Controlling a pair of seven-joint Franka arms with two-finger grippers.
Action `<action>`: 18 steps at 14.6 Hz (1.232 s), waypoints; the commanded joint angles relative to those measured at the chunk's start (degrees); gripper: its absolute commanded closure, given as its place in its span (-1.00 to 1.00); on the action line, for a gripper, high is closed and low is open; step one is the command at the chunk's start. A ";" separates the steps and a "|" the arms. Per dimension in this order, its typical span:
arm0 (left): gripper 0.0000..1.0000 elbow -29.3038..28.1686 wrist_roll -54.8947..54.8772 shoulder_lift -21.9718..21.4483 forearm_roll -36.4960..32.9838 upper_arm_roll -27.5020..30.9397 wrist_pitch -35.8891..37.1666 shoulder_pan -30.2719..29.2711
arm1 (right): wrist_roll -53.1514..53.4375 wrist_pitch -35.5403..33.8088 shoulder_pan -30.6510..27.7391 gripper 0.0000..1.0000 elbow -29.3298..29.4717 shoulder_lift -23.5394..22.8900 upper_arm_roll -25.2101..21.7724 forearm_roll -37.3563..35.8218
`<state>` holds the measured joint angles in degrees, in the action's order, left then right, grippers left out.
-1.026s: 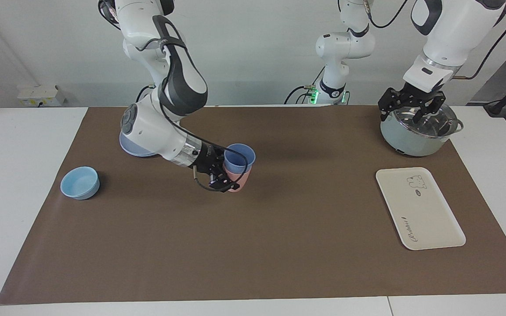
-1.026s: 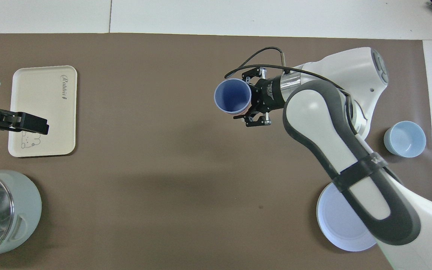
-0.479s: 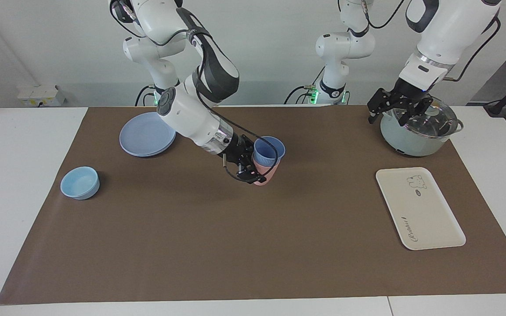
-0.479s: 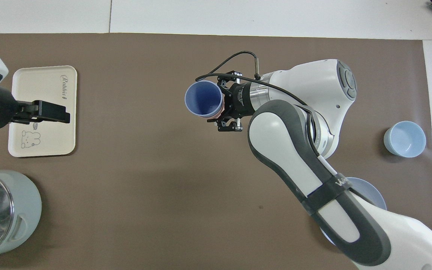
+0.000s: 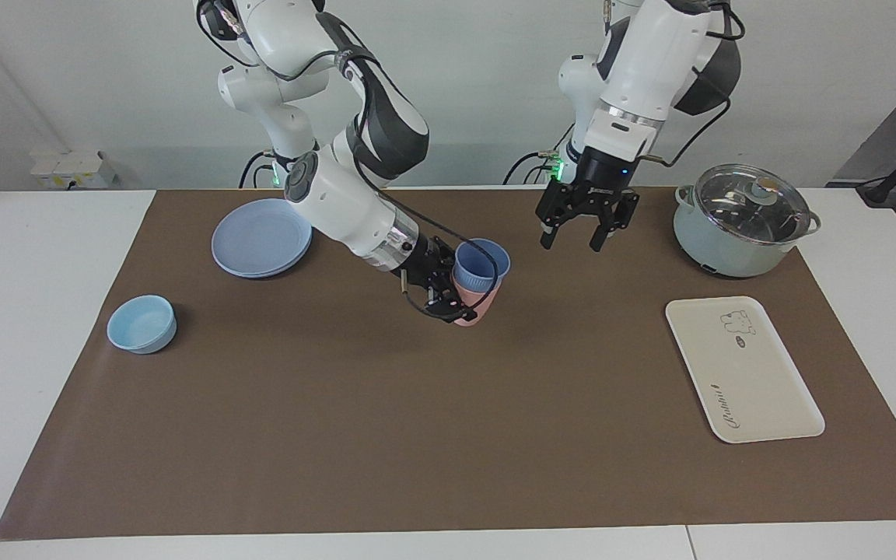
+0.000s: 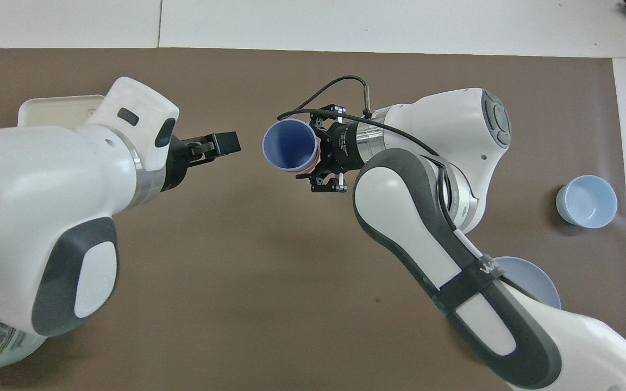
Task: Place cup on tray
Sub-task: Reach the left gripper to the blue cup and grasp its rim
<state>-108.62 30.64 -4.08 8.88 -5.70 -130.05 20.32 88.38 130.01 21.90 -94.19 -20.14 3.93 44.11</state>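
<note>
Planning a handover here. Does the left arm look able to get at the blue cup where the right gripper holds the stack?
Probably yes. The left gripper hangs open beside the blue cup, nothing between them; the right gripper clamps the pink cup below.

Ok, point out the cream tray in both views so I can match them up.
Facing view: the tray lies in full view at the left arm's end of the table, beside the pot and farther from the robots.
Overhead view: only the tray's corner shows; the left arm covers the rest.
Shared landmark: the light-blue bowl.
</note>
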 commanded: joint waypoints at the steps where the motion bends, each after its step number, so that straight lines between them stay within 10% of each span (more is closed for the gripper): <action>1: -0.86 -2.30 1.26 -0.41 0.53 1.13 -4.58 3.58 | 0.83 0.85 0.25 1.00 -0.29 0.72 -0.15 0.97; 9: -0.55 -1.33 8.11 5.04 0.53 1.22 -13.11 8.15 | 0.30 0.85 0.25 1.00 -0.65 0.80 -0.23 0.71; 11: 0.76 -0.98 9.52 5.40 0.53 1.22 -13.12 8.16 | 0.30 0.85 0.16 1.00 -0.73 0.80 -0.24 0.71; 12: 1.00 0.15 9.79 5.83 0.53 1.22 -12.51 7.99 | 0.30 0.85 0.16 1.00 -0.73 0.80 -0.24 0.71; 18: 1.00 3.50 11.81 6.10 0.61 1.39 -8.29 6.93 | 0.12 0.94 0.16 1.00 -0.65 0.80 -0.24 0.45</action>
<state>-107.71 40.87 1.76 8.95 -4.59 -139.89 27.41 88.38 130.58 21.90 -94.18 -20.08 3.71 44.11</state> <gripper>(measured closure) 0.947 0.216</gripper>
